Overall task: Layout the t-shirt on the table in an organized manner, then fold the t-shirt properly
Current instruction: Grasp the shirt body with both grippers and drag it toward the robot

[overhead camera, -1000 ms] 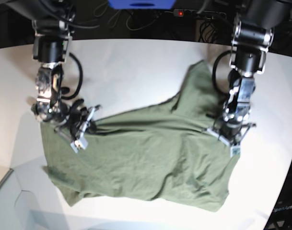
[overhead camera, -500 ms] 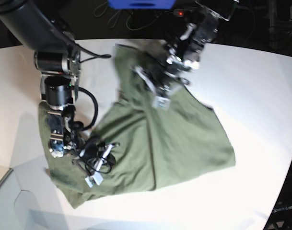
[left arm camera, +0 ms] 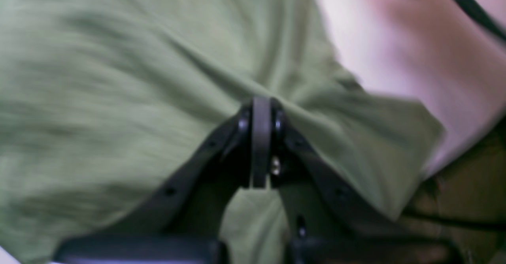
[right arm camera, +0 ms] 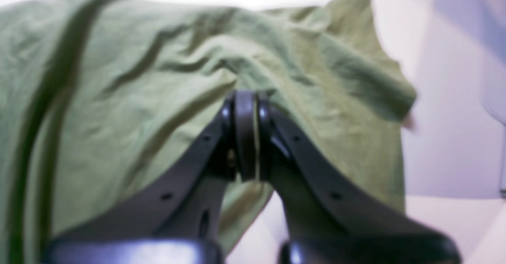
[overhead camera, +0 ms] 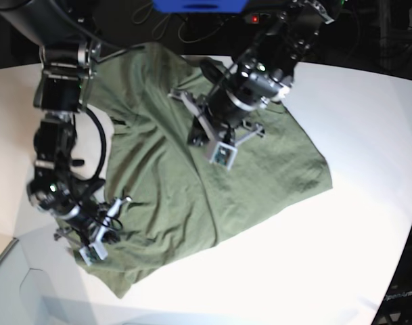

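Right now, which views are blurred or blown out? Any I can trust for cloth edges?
Base view: sharpest, t-shirt edges clear against the bright table, mild washout there. Left wrist: heavy streaky blur on the cloth, left gripper fairly crisp, table pinkish and soft. Right wrist: soft overall, folds readable near the right gripper, top strip blown out. Trust base.

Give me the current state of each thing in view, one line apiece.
T-shirt: spread unevenly on the table, wrinkled, not folded, not held.
Left gripper: shut and empty above the t-shirt.
Right gripper: shut and empty above the t-shirt.
Table: white, shirt lying on it.
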`<action>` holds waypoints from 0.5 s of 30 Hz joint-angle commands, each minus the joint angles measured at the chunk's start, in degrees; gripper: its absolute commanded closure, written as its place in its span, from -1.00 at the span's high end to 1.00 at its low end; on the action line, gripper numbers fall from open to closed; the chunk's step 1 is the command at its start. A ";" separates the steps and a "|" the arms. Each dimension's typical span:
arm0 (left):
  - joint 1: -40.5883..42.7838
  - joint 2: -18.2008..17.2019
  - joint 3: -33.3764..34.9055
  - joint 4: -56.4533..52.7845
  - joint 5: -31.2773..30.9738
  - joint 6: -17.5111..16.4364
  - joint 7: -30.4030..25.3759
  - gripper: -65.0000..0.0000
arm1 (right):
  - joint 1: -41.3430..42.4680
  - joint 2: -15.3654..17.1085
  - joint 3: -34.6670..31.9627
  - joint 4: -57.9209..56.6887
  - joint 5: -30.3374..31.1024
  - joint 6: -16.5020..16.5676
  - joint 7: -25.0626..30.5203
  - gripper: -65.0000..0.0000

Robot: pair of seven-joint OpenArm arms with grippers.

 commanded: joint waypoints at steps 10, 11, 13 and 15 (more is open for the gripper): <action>-17.47 1.87 -15.53 -10.69 0.54 -0.07 -1.63 -1.00 | -19.54 -1.55 9.22 17.09 0.45 -0.07 -2.93 -1.00; -20.02 2.58 -15.35 -14.30 0.54 -0.07 -1.63 -1.00 | -22.26 -2.69 9.05 18.76 0.45 -0.07 -2.93 -1.00; -24.68 5.04 -15.18 -22.30 0.54 -0.07 -1.98 -1.00 | -26.92 -5.33 8.61 22.01 0.45 -0.07 -2.84 -1.00; -28.90 8.20 -15.09 -31.62 0.54 -0.07 -4.88 -1.00 | -30.44 -8.67 7.29 24.73 0.45 -0.07 -2.84 -1.00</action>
